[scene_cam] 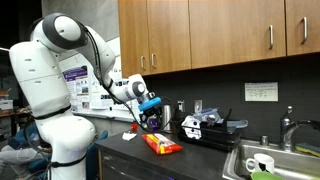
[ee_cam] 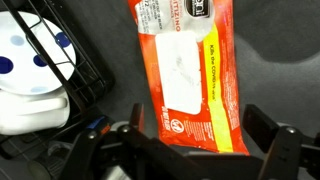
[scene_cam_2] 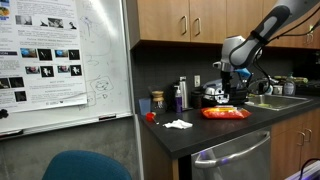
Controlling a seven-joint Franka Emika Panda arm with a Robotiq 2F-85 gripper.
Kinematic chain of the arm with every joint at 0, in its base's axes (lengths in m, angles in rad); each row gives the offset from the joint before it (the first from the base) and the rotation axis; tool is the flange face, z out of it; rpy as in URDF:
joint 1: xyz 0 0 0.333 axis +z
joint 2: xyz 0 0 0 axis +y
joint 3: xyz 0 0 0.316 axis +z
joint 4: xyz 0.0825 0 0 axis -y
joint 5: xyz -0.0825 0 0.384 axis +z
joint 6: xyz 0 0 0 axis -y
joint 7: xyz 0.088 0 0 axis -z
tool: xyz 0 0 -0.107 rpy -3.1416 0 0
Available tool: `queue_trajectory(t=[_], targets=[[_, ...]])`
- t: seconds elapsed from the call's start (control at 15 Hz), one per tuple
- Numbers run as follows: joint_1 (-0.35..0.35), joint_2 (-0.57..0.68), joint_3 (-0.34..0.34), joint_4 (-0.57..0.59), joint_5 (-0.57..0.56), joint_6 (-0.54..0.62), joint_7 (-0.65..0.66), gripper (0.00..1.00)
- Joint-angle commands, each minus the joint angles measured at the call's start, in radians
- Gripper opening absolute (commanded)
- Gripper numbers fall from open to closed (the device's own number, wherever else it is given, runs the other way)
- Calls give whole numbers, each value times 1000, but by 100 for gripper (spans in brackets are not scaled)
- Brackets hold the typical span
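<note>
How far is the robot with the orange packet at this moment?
Done: the gripper is over the orange packet. In hand: the jaws stand open on each side of its end. Left, probably: the grip; the packet lies flat on the dark counter.

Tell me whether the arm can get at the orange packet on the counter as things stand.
Probably yes: the arm hangs above the orange packet, jaws open and straddling it, nothing between. The black rack sits off to one side.

Orange pkt (ee_cam: pixel 190 80) txt partly legible.
</note>
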Motion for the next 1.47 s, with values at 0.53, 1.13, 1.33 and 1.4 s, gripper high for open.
queue_trajectory(t=[0.53, 1.13, 1.33, 1.4], targets=[[-4, 12, 3, 12, 2, 1, -1, 100], [-4, 12, 3, 12, 2, 1, -1, 100], [-3, 17, -5, 4, 13, 10, -11, 100], [-5, 19, -6, 0, 11, 17, -12, 100]])
